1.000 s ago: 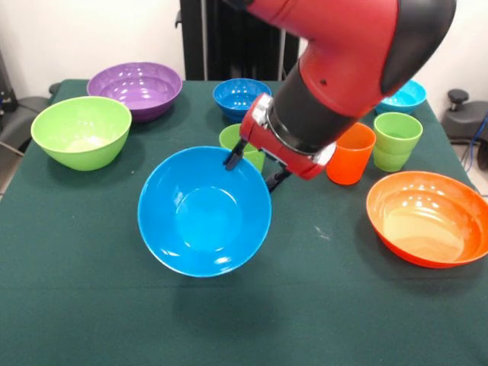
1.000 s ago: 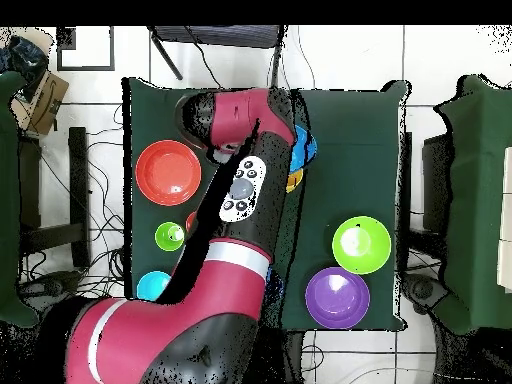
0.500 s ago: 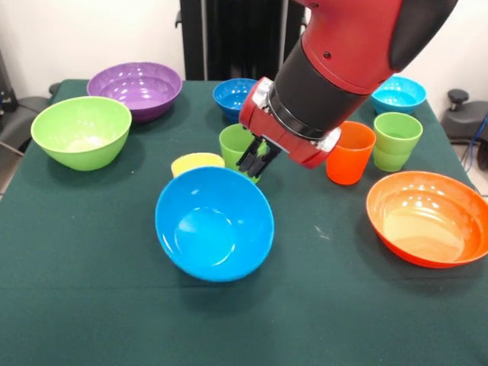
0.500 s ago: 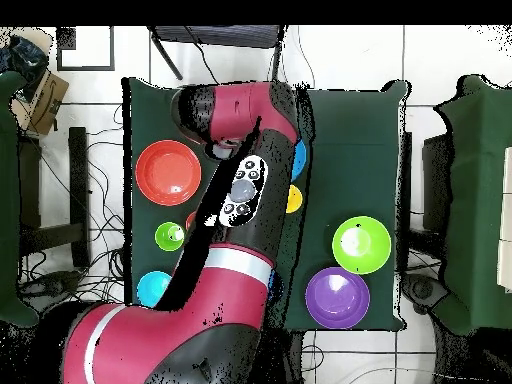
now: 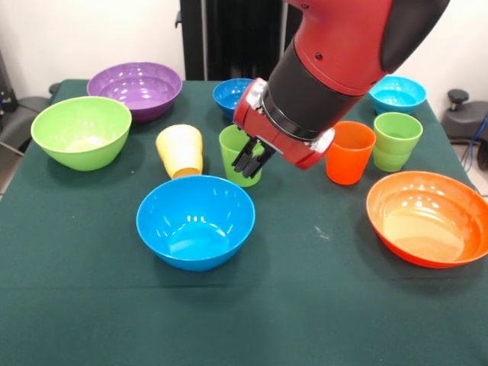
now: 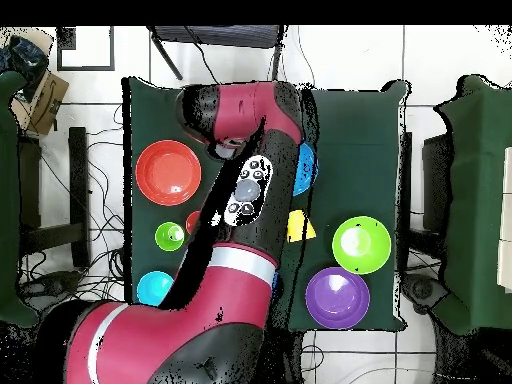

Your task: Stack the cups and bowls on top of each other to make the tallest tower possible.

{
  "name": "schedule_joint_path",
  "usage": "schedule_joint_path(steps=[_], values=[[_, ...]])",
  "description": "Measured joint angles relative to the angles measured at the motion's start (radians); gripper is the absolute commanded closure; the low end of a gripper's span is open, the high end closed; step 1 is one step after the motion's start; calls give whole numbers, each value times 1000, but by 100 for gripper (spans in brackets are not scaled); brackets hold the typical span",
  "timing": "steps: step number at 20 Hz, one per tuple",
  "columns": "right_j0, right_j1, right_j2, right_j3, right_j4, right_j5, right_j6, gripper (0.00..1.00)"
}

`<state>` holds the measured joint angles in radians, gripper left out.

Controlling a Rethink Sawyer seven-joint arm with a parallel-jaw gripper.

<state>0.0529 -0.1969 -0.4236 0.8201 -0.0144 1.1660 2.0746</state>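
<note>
No tower: every bowl sits alone on the green table (image 5: 320,305). The blue bowl (image 5: 195,221) is upright, nearest the front edge in the front view. Just behind it the yellow cup (image 5: 180,150) lies on its side, mouth away from the camera, beside the light green cup (image 5: 239,160), which stands upright. The gripper (image 5: 252,156) hangs right in front of that light green cup; its dark fingers look drawn close together, nothing between them (contact with the cup cannot be told). The red arm (image 6: 240,200) covers most of the table's middle from overhead.

Left side, front view: lime bowl (image 5: 81,131), purple bowl (image 5: 135,88) behind it. Dark blue bowl (image 5: 231,94) at the back centre, partly behind the arm. Right side: orange cup (image 5: 351,152) and green cup (image 5: 396,140) standing near each other, turquoise bowl (image 5: 398,94) behind them, orange bowl (image 5: 427,218) nearer the camera, well apart from the blue one.
</note>
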Motion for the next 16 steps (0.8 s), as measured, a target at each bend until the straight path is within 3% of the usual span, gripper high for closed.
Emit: schedule_joint_path(steps=[10,16], values=[[-20,12,0,-29,13,0,0,100],[-51,76,-1,-189,60,20,0,100]])
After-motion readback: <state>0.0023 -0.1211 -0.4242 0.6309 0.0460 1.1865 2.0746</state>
